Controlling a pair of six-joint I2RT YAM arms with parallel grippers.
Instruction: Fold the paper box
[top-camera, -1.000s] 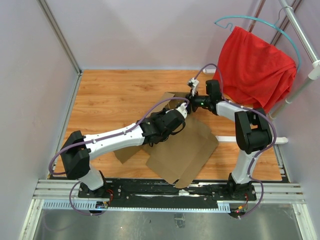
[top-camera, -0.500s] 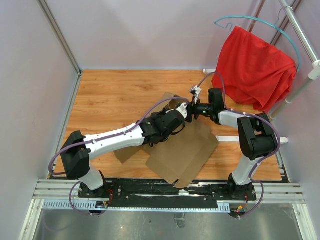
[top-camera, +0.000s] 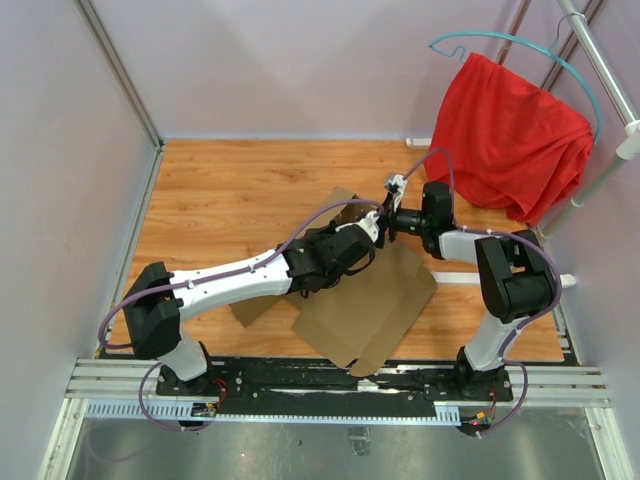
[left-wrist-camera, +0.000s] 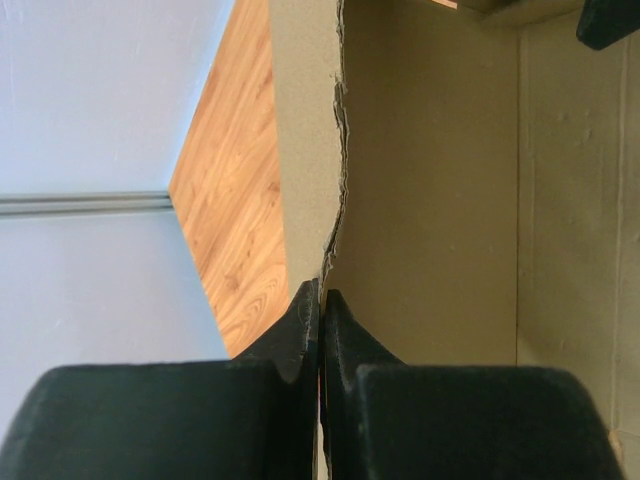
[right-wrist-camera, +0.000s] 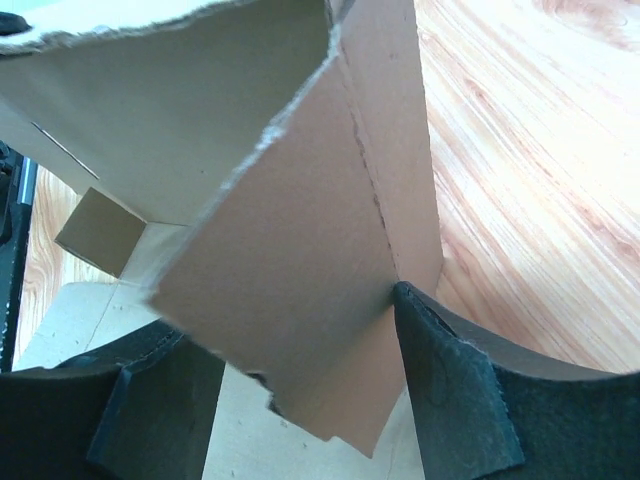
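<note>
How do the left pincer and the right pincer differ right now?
The left pincer is shut; the right pincer is wide open. The left pincer pinches an edge of the paper box; the right pincer only straddles a flap. Both are black, working the box's far end.

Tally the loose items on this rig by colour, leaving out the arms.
Brown: 1, the paper box
Red: 1, the cloth
Teal: 1, the hanger
Total: 3
</note>
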